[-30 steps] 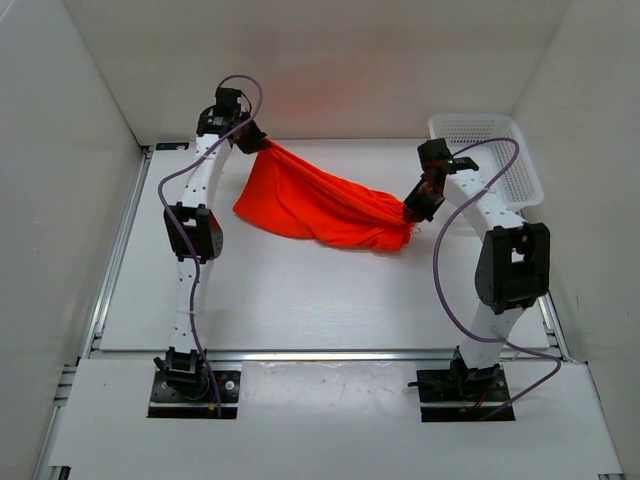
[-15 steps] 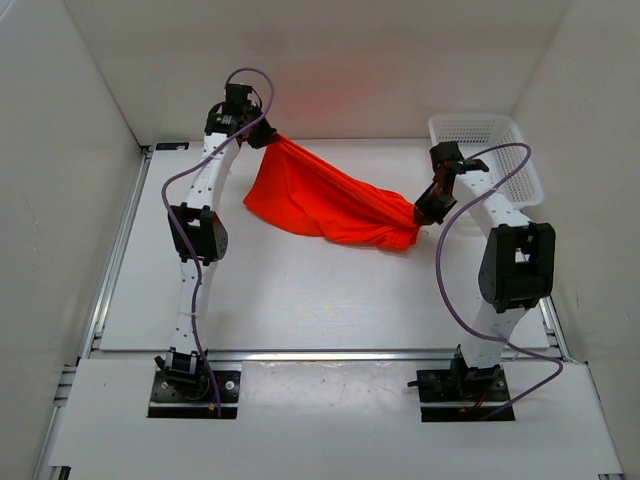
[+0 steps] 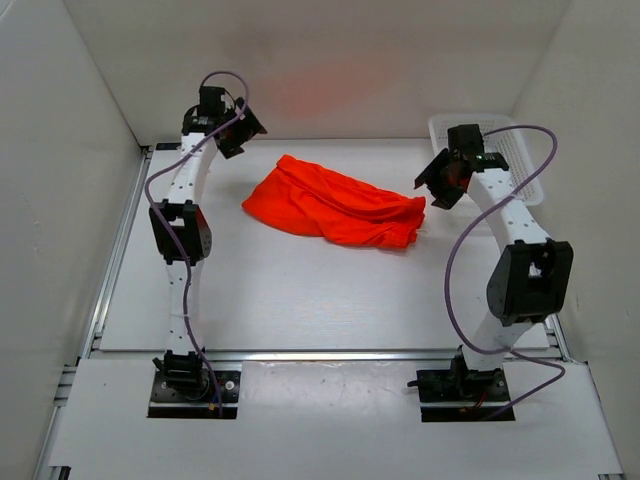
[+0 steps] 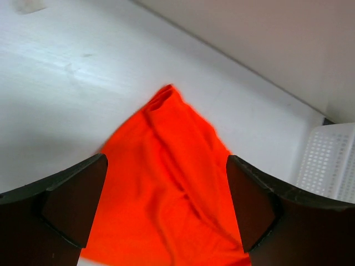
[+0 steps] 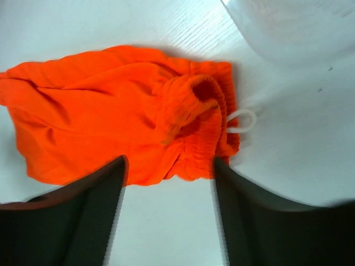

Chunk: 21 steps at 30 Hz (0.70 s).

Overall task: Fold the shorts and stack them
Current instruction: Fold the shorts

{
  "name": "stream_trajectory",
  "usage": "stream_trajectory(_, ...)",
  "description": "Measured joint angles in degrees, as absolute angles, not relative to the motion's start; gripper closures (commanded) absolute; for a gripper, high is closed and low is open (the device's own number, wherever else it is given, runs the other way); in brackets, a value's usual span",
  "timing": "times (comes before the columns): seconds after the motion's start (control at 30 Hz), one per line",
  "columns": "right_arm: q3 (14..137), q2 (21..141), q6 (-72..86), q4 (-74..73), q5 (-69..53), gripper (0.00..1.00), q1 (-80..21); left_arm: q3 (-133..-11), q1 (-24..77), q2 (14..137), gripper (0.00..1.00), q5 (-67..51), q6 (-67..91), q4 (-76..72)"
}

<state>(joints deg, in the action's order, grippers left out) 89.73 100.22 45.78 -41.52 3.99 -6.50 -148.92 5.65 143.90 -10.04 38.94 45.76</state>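
The orange-red shorts [image 3: 335, 205] lie loosely bunched on the white table, stretched from back left to right. In the right wrist view the gathered waistband [image 5: 208, 133] and a white drawstring loop [image 5: 243, 121] show at the cloth's right end. My left gripper [image 3: 236, 133] hangs open above the table behind the cloth's left end; its view looks down on the shorts [image 4: 166, 188] between wide-set jaws. My right gripper [image 3: 442, 180] is open just right of the waistband end, holding nothing, with bare table between its fingers [image 5: 77, 216].
A white perforated plastic basket [image 3: 510, 150] stands at the back right corner, behind the right arm, and shows as a white grid [image 4: 333, 160] in the left wrist view. White walls enclose the table on three sides. The arm bases sit at the near edge.
Both grippers let go of the shorts and opened. The cloth, held stretched and raised at both ends before, has dropped onto the table. Both arms pulled up and outward from it.
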Motion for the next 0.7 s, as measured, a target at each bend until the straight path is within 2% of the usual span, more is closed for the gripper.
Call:
stream_trajectory(0.1,85.8,95.9,44.9,-40.8,4.3,0.48,-7.3,-138.2,3.4,136.6,0.00,-10.1,36.4,46.3)
stream_trajectory(0.13,84.1,94.7,44.6,-40.7,4.3,0.48,-7.7,-134.8,2.8,134.0,0.01,-10.0,35.5,46.5)
stream_trajectory(0.2,80.3,93.1,44.2,-40.5,3.9,0.42,-8.3,-128.3,2.1,128.6,0.03,-9.8,33.9,48.3)
stream_trajectory(0.23,78.0,92.4,43.8,-40.4,3.2,0.23,-8.6,-124.7,2.1,126.1,0.00,-9.7,33.3,48.4)
stream_trajectory(0.3,73.9,91.9,43.3,-40.4,1.8,0.12,-8.8,-117.6,2.5,121.7,0.00,-9.9,32.2,49.5)
stream_trajectory(0.37,70.8,92.1,42.7,-40.6,-0.2,0.08,-8.8,-111.9,3.2,119.6,0.00,-10.2,31.5,50.3)
stream_trajectory(0.47,69.5,92.9,42.4,-40.5,-2.9,0.08,-8.8,-106.4,4.0,121.4,0.00,-10.6,30.9,52.0)
stream_trajectory(0.7,69.5,94.7,42.7,-37.1,-7.3,0.06,-8.7,-106.1,4.6,129.8,0.00,-10.8,30.9,55.0)
